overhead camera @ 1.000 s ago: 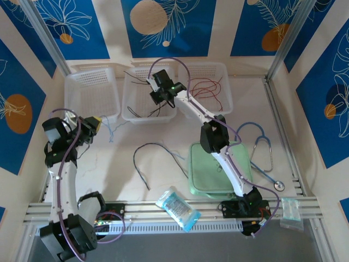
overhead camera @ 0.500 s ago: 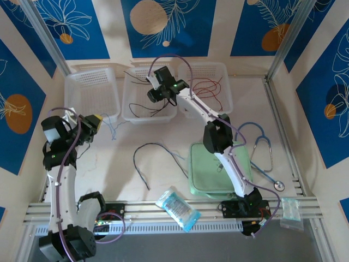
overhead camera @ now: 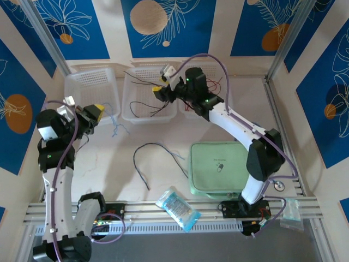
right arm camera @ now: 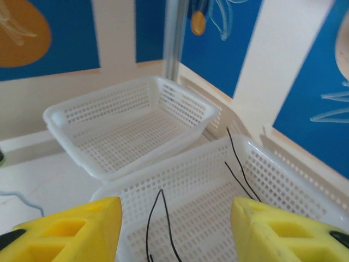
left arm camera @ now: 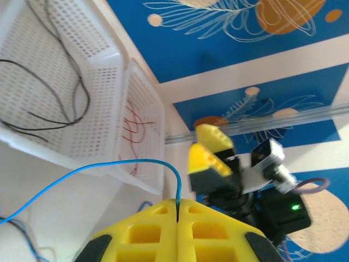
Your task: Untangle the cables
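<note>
Left wrist view: the left gripper [left arm camera: 178,203], jaws pressed together, pinches a thin blue cable [left arm camera: 109,166] left of the middle basket [left arm camera: 103,109], where black cables [left arm camera: 86,98] lie beneath the spread-jawed right gripper [right arm camera: 174,218]; light, limp wire, probably best pinched near an end.

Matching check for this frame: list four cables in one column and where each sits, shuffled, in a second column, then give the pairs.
Things
1. red cables
2. black cables
3. blue cable
4. loose dark cable

Places
A. pinched in the shut left claw
B. on the table, left of the green pouch
C. in the middle basket
D. in the right basket

Pairs: 1-D, 2-C, 3-A, 4-B.
</note>
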